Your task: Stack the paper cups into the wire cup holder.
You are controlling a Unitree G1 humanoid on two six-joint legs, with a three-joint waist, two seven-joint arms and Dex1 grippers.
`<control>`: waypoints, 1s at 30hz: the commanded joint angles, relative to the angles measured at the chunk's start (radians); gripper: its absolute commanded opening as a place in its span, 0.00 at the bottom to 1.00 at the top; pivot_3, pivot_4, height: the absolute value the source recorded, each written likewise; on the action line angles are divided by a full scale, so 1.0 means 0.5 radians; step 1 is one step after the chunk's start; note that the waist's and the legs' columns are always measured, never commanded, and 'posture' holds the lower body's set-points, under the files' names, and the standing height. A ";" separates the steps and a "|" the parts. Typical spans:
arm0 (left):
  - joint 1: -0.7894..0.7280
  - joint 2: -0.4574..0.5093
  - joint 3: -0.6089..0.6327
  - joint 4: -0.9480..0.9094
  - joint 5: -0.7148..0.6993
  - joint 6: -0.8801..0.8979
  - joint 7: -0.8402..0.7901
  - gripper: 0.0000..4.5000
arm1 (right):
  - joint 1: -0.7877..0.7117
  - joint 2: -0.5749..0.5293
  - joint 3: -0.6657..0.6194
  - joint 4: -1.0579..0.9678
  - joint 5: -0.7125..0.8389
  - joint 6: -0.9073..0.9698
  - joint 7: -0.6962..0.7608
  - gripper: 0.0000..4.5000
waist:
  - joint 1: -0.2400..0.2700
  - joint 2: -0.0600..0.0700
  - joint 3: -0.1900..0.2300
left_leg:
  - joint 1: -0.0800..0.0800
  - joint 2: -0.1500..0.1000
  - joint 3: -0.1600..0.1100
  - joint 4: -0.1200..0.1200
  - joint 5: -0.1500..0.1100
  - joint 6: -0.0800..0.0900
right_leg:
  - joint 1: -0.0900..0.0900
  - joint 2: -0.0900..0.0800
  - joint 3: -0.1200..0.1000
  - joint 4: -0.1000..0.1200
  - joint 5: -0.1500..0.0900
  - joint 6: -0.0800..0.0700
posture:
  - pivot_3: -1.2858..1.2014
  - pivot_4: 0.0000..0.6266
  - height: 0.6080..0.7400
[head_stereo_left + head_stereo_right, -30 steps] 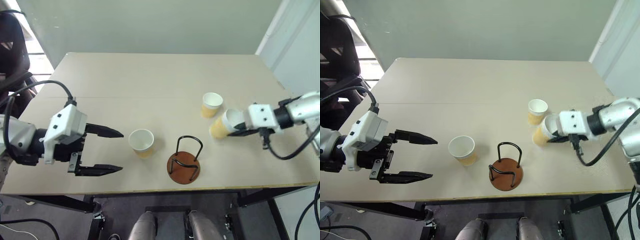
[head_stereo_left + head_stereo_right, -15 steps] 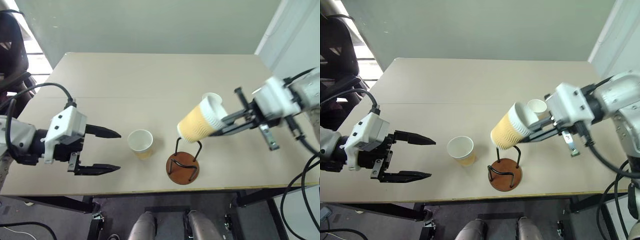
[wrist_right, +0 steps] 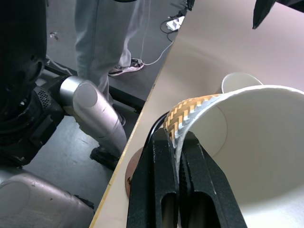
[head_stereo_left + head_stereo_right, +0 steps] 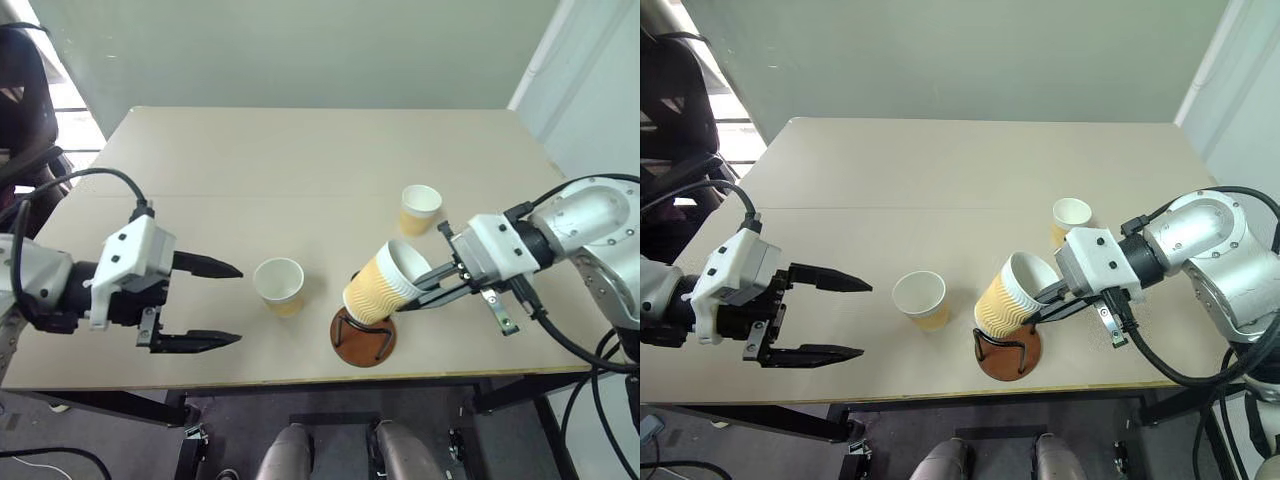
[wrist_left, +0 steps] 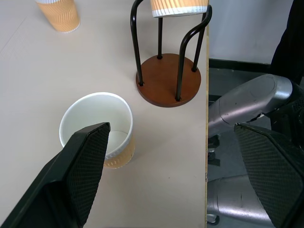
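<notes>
**Cup held tilted over the wire holder**

While the left gripper (image 4: 205, 303) hangs above the table (image 4: 300, 160) with its two black fingers spread wide and nothing between them, the right gripper (image 4: 425, 290) is pinched tight on the rim of one paper cup (image 4: 382, 288). In the right wrist view the two fingers (image 3: 164, 190) squeeze the cup wall, one inside and one outside. That cup is tilted, its open mouth turned toward the right arm and its bottom dipping between the black loops of the wire holder (image 4: 364, 337), whose brown round base sits near the table's front edge. Whether the cup touches the wire I cannot tell.

A second cup (image 4: 280, 285) stands upright on the table between the left gripper and the holder, just in front of the open fingers. The third cup (image 4: 420, 208) stands upright farther back, beyond the right gripper, well apart from the holder.

In the right wrist view, a person's legs (image 3: 107, 42) show beside the table.
</notes>
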 commanded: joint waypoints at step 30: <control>-0.145 0.038 -0.080 0.022 0.027 -0.080 0.036 1.00 | -0.046 -0.024 -0.102 0.229 -0.152 -0.177 0.004 0.96 | 0.000 0.000 0.000 | 0.000 0.000 0.000 0.000 0.000 0.000 | 0.000 0.000 0.000 0.000 -0.001 -0.002 | 0.52 0.24 1.00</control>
